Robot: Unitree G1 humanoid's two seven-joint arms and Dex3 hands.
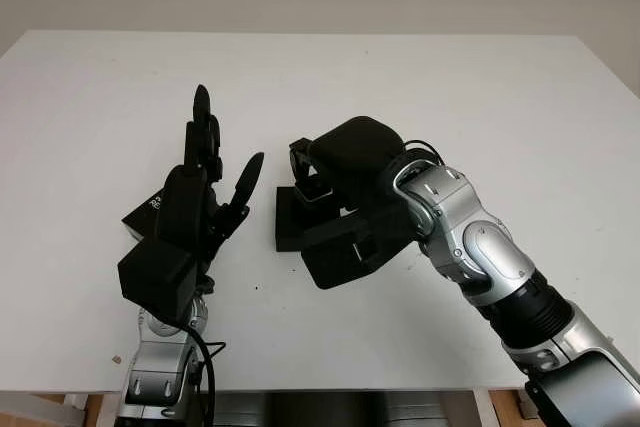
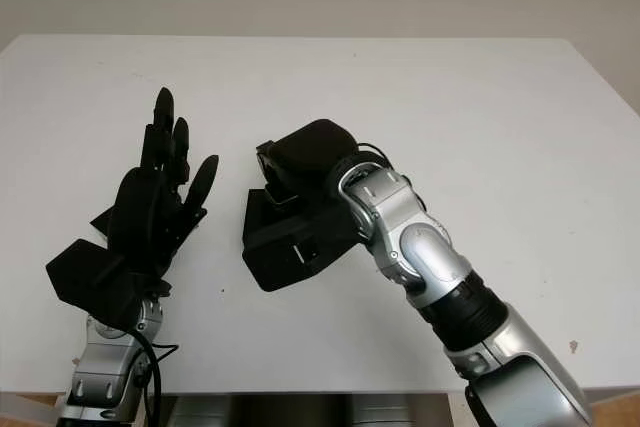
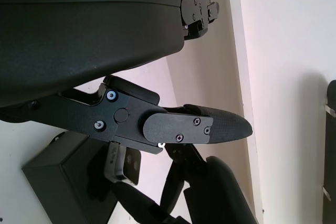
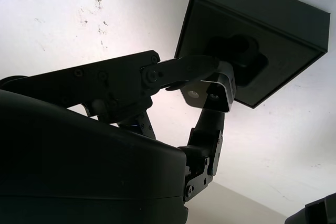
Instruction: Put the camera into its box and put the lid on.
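Note:
The black box (image 1: 288, 224) sits open at the middle of the white table, its dark foam insert (image 4: 252, 51) showing a shaped cut-out. My right hand (image 1: 308, 169) hovers just above the box, shut on the small dark camera (image 4: 210, 94), whose lens faces the wrist camera. The camera hangs over the insert and is not seated in it. To the left, the black lid (image 1: 140, 215) lies on the table. My left hand (image 1: 225, 147) is raised above the lid, open and holding nothing. The lid (image 3: 63, 174) is partly hidden behind that hand.
The white table (image 1: 480, 107) stretches wide to the back and right. Its front edge runs close below both forearms. A small brown speck (image 1: 116, 358) lies near the front left edge.

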